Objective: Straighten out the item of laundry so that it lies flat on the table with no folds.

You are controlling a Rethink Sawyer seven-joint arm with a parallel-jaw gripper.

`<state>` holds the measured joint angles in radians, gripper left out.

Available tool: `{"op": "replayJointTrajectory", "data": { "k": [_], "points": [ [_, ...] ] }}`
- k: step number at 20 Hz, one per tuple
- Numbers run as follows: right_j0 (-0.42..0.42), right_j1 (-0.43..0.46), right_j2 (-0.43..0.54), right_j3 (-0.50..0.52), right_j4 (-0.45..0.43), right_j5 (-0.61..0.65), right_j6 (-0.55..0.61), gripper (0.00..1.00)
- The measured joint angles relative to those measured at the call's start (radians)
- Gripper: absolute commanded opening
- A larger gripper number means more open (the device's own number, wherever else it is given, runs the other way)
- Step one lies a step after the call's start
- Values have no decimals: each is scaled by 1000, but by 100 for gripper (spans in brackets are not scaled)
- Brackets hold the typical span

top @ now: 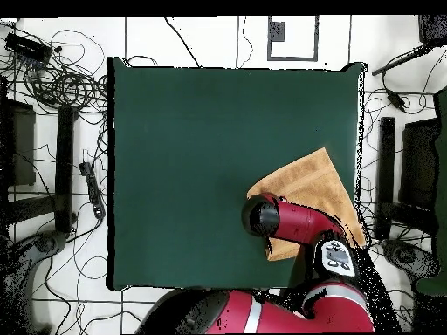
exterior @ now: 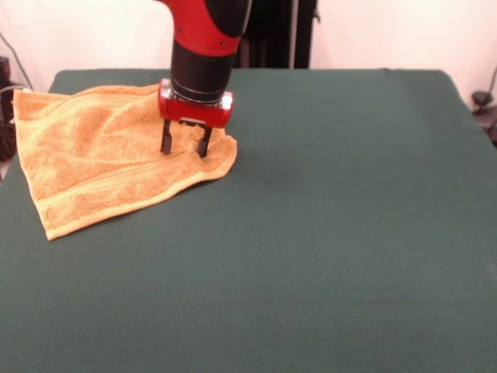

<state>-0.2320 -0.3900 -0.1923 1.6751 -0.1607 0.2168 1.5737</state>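
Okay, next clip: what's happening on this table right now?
A red and black robot arm is working on a golden-orange towel lying near one edge of the green table. Its gripper is down at the towel's corner that points toward the table's middle, fingers open and set into the cloth. The towel is spread out but not flat: it sits skewed to the table edges, with wrinkles and a raised fold around the gripper. Nothing else is on the table.
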Motion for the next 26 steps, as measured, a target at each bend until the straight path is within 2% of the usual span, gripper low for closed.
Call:
{"op": "replayJointTrajectory", "data": {
  "k": [5, 6, 26],
  "points": [
    [0, 0, 0, 0, 0, 0, 0, 100],
    [3, 2, 4, 1, 1, 0, 0, 0],
    [26, 8, 2, 0, 0, -2, 0, 0]
  ]
}}
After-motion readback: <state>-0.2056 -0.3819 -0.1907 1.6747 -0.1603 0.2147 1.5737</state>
